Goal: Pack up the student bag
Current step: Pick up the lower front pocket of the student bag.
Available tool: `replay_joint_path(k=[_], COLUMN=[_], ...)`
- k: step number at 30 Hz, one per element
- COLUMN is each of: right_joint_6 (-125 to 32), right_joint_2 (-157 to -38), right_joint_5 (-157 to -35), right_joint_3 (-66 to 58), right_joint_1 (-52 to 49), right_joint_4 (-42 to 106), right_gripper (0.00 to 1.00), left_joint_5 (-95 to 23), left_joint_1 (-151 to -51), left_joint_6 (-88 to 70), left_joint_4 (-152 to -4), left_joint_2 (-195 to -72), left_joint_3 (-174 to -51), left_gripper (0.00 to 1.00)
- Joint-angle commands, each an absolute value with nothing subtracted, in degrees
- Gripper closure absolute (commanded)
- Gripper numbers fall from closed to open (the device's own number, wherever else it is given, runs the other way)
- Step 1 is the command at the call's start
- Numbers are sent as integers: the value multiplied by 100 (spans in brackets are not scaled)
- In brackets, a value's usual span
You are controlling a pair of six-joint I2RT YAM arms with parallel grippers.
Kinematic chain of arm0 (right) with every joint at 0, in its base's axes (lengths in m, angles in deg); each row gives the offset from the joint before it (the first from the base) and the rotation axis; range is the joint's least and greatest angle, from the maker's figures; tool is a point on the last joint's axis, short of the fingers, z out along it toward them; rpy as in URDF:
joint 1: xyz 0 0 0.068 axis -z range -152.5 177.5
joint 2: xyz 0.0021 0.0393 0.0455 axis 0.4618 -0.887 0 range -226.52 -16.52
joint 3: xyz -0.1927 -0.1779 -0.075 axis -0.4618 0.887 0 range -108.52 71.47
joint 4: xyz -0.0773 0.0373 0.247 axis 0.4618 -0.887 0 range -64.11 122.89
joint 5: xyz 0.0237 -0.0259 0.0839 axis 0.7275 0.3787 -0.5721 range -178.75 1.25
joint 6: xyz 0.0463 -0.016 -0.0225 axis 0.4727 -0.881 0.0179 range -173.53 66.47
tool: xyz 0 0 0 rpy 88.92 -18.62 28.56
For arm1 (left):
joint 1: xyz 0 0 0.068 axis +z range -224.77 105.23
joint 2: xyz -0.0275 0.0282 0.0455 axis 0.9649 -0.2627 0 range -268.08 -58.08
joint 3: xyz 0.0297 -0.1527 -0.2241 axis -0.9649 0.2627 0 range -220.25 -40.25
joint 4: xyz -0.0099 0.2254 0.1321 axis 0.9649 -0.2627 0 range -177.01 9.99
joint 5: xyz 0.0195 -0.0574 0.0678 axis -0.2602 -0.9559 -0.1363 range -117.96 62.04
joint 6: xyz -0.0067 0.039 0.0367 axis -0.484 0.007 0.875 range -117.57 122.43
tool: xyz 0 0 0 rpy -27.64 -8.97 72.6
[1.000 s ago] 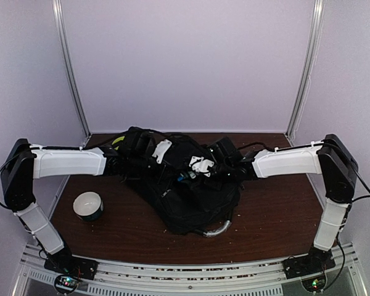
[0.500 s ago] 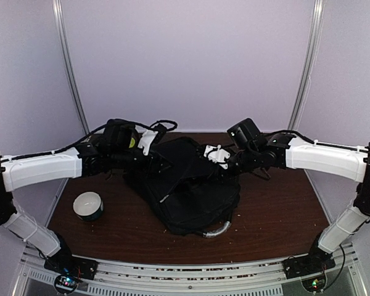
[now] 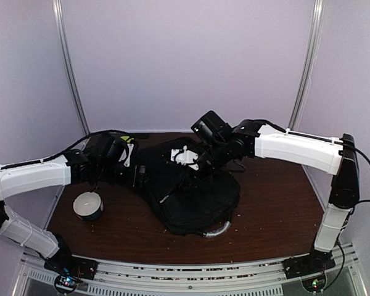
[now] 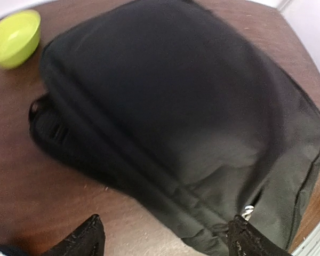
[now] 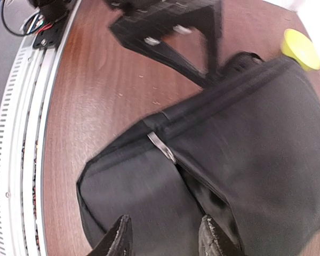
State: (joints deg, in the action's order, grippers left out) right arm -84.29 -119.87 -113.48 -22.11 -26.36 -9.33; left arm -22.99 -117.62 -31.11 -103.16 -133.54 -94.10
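Both pincers free: left pincer [image 4: 168,240] spread wide, nothing between the fingers; right pincer [image 5: 165,237] spread narrower, also pinching nothing. Both hang over the student bag [image 3: 191,191], which lies flat and slumped mid tabletop [image 3: 271,203], grey handle [image 3: 214,231] toward the near edge. There's a green bowl [image 4: 13,37] just beyond the bag's far left corner, and a small round white-topped tub [image 3: 88,205] near left, apart from the bag. Risks as I judge them: the bag is limp, so a pull on one side likely drags the whole thing instead of opening it, unless my other pincer pins it. The zipper pull [image 5: 161,146] is small and lies flat on the fabric, easy to miss and pinch cloth instead. Can't tell if any compartment is open. My two wrists sit close together over the bag, so a crossing reach risks a clash. Shoving the bag backward could push the bowl away
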Motion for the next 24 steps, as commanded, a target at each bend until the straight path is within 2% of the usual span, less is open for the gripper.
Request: replay_joint_path(k=[1,12,24], right_joint_6=[-8710,-8862,-9151], right_joint_2=[-12704,-13859,-14383], right_joint_5=[-11191,-10429,-10022], right_joint_3=[-2897,-4059,-4167], right_joint_1=[-3038,-3407,-3413], right_joint_4=[-1429,-1551,-1715], right_gripper=[56,56,56], left_joint_5=[-2257,-2971,-3343], left_joint_1=[-11596,-11207,-10998], left_joint_6=[-4205,-4886,-4684], left_joint_4=[-10284,-9078,-8593], left_joint_2=[-13233,-13680,-14109], left_joint_3=[-9067,-8518,-8578], left_gripper=[18,19,23])
